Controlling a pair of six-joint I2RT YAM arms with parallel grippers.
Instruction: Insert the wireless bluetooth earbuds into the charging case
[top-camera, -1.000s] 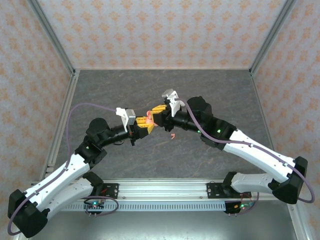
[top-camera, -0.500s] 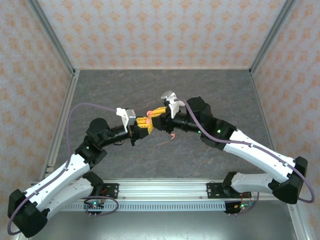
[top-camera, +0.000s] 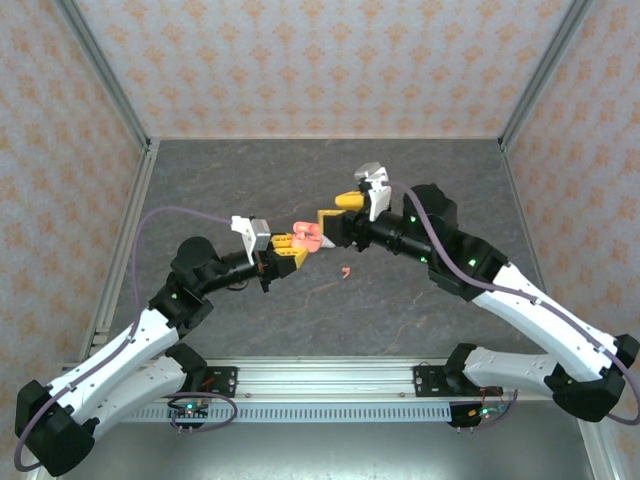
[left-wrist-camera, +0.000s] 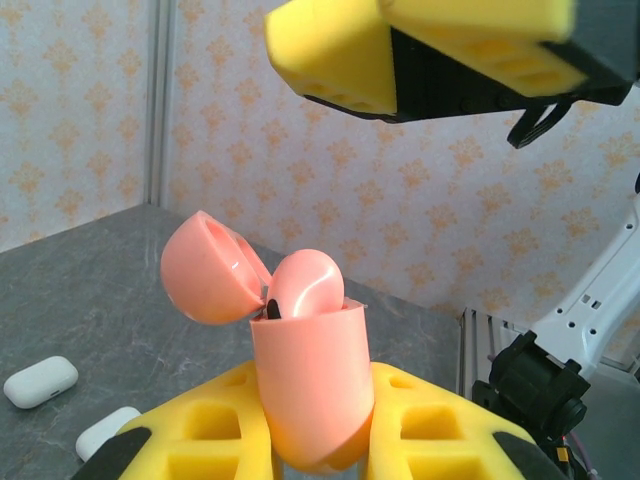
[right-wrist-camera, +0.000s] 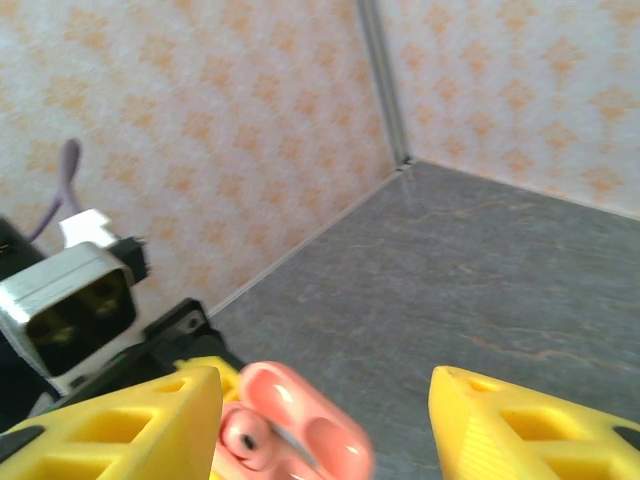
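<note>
My left gripper (top-camera: 293, 247) is shut on the coral-pink charging case (top-camera: 310, 236), held upright with its lid (left-wrist-camera: 205, 268) swung open. One coral earbud (left-wrist-camera: 305, 285) sits in the case body (left-wrist-camera: 310, 390), its rounded head sticking out. Yellow fingers (left-wrist-camera: 190, 440) press on both sides of the case. A second coral earbud (top-camera: 346, 271) lies on the table just right of the case. My right gripper (top-camera: 338, 210) hangs open a little beyond the case, nothing between its fingers (right-wrist-camera: 130, 420). The right wrist view has the case (right-wrist-camera: 300, 440) low and blurred.
Two white cases (left-wrist-camera: 40, 381) (left-wrist-camera: 105, 432) lie on the grey table (top-camera: 430, 170) in the left wrist view. Patterned walls with metal posts (top-camera: 105, 90) close the table in on three sides. The rail (top-camera: 320, 380) runs along the near edge.
My right gripper has opened and drawn back up and to the right, away from the case. A coral earbud now sits in the case. The left arm has held still.
</note>
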